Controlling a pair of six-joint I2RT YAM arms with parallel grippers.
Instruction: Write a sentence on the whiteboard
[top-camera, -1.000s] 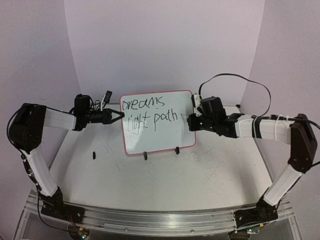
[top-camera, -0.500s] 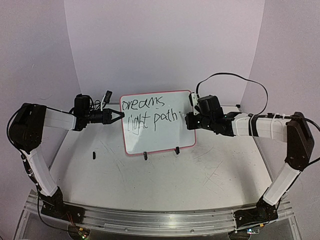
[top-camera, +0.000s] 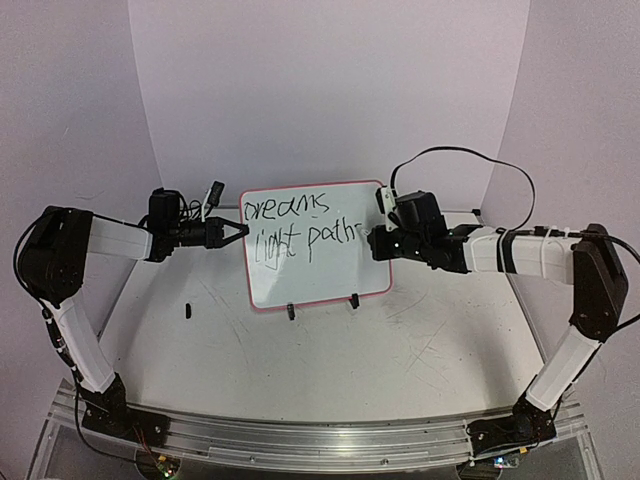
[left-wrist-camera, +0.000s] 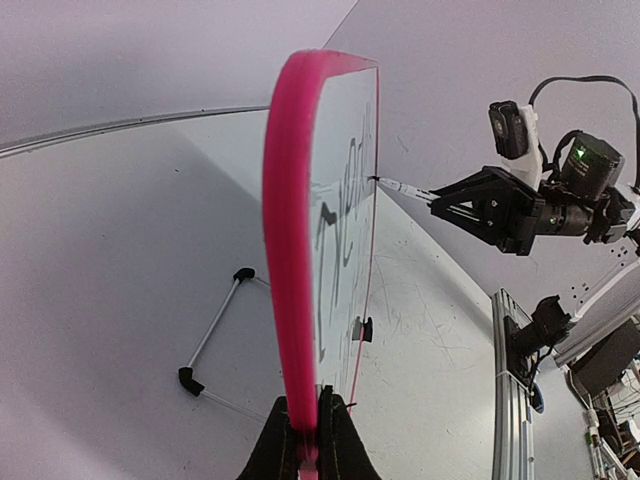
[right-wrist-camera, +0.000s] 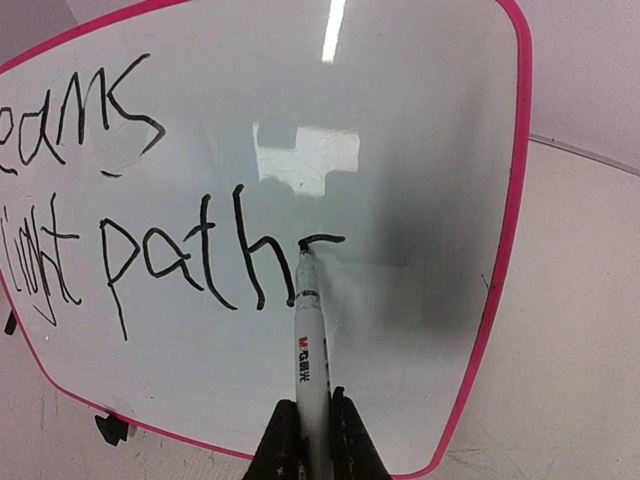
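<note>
The pink-framed whiteboard stands upright at the table's middle on two black clip feet. Black handwriting on it reads "dreams" above "light path", with a short fresh stroke after the "h". My left gripper is shut on the board's left edge. My right gripper is shut on a white marker. The marker's black tip touches the board at the left end of that fresh stroke.
A small black cap-like piece lies on the scuffed white table left of the board. A thin wire stand with black ends sits behind the board. White walls close in the back and sides.
My right gripper has shifted slightly left and up with the marker, and a short new stroke has appeared after "path". The left arm and the board have stayed still.
</note>
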